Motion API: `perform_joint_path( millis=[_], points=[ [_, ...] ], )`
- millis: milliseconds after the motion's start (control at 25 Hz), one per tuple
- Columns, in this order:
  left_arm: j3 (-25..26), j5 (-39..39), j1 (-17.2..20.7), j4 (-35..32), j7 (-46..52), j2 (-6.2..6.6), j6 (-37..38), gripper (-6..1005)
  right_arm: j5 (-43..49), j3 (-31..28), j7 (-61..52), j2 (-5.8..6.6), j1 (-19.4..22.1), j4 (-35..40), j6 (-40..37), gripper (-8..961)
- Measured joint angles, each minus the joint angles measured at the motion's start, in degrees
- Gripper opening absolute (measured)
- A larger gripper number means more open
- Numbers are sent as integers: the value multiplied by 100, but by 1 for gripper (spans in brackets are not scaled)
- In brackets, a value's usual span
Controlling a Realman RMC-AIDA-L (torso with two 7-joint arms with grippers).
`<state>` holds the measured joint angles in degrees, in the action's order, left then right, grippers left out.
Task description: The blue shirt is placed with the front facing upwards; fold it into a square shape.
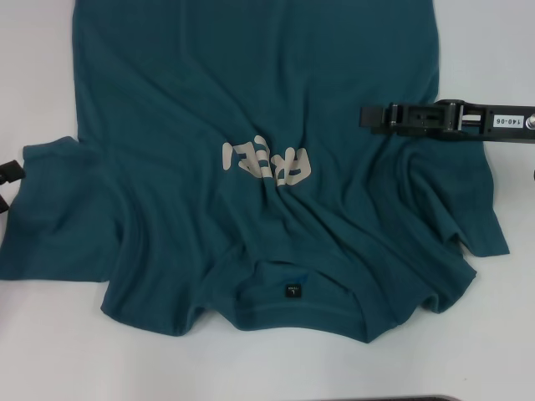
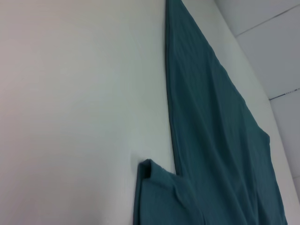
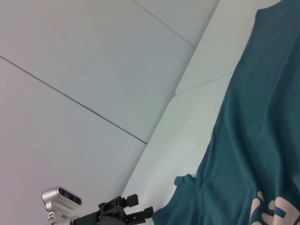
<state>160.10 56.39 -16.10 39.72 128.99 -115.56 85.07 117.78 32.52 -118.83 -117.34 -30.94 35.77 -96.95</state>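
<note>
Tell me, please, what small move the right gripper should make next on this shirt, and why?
Probably lower the right gripper onto the dark teal-blue cotton T-shirt edge beneath it. It hovers over the shirt's right side, while the shirt lies spread, wrinkled and unfolded, and the left gripper waits by the other sleeve.

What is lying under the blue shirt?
The blue shirt lies spread on a white table, bare around its edges. Whatever is beneath the cloth itself is covered and cannot be seen. The right end effector hovers above its edge.

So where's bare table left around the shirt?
Bare table lies left of the shirt, right of it beyond the right gripper, and near its collar. The left gripper crowds the left sleeve.
</note>
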Motion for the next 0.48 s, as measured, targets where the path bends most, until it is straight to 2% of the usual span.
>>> perform_joint_path(
  millis=[480],
  points=[
    [-244,-23,-32,1,-14,-1,-164,809,0,0,5,0,27,0,0,913]
  ],
)
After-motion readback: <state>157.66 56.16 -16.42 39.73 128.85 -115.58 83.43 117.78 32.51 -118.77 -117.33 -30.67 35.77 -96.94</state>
